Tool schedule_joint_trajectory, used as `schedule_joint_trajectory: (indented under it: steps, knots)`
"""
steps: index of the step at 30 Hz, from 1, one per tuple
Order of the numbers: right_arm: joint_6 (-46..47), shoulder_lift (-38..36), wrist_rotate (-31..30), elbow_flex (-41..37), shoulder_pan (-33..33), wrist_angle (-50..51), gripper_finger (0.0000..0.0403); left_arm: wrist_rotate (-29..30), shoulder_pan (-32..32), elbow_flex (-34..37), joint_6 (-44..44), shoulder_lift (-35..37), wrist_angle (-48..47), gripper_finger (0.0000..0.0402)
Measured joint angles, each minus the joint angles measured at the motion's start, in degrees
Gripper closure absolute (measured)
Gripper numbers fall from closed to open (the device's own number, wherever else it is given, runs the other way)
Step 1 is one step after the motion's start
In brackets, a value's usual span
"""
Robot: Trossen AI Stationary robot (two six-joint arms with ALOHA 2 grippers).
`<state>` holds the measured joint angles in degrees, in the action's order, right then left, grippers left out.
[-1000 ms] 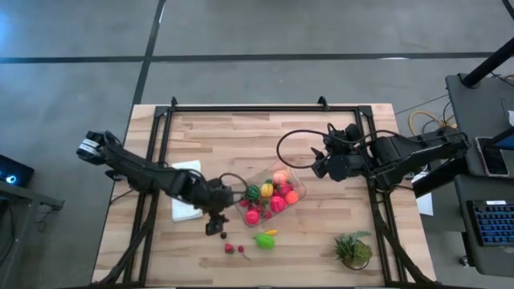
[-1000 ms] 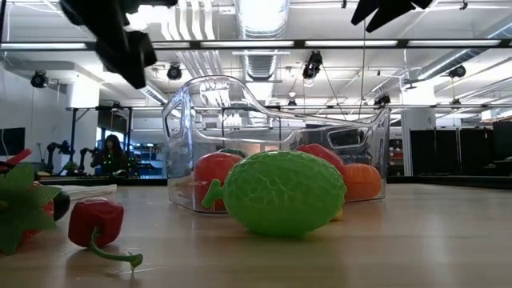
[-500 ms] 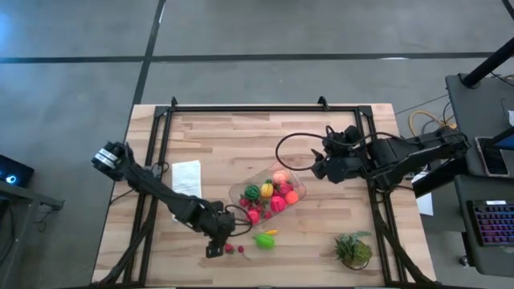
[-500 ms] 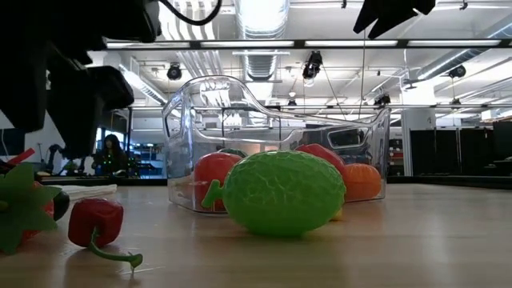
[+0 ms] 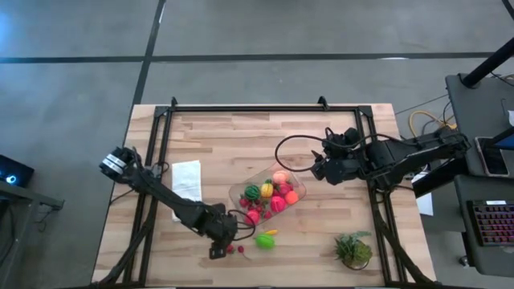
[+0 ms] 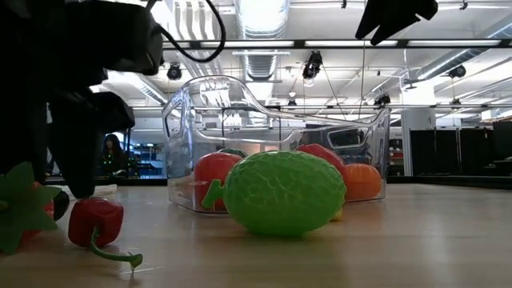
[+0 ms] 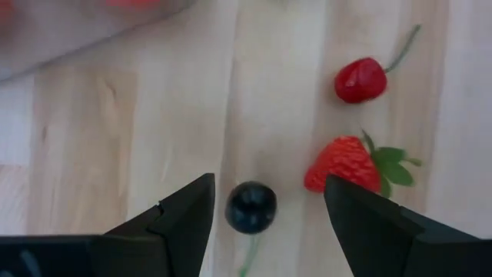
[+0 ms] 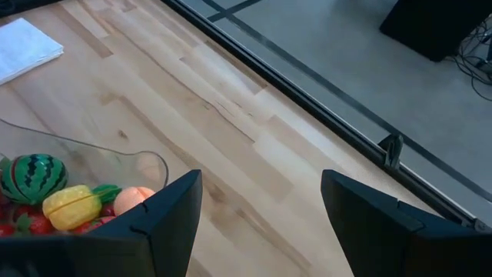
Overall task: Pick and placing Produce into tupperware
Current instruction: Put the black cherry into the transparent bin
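left gripper (image 7: 261,208): spread over dark berry (image 7: 250,207) | strawberry (image 7: 344,163) beside | right gripper (image 8: 257,223): spread, far right of box (image 5: 249,185)

Clear glossy plastic tupperware (image 6: 276,136) sits on a matt, pale wood table (image 5: 241,144) (grain showing).

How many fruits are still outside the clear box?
5 show: a lime-green fruit with a small yellow one beside it, and a strawberry, a cherry and a dark berry under the left gripper.
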<state>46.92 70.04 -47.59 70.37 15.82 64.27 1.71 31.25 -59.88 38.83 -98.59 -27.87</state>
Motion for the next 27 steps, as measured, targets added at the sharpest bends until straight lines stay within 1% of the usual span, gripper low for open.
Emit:
schedule_joint_trajectory:
  steps: [6, 17, 27]
  knots:
    - [0.02, 0.0, 0.0, 0.0, -0.01, -0.07, 0.0145, 1.36, 0.0, 0.28, 0.04, -1.28, -0.11, 0.0178]
    - [0.02, 0.0, 0.0, 0.0, 0.0, -0.15, 0.0145, 0.47, 0.06, 0.31, -0.11, -1.57, -0.12, 0.0255]
    - [0.04, 0.0, 0.0, 0.0, 0.01, -0.22, 0.0145, 0.42, 0.04, 0.65, -0.11, -1.57, -0.12, 0.0306]
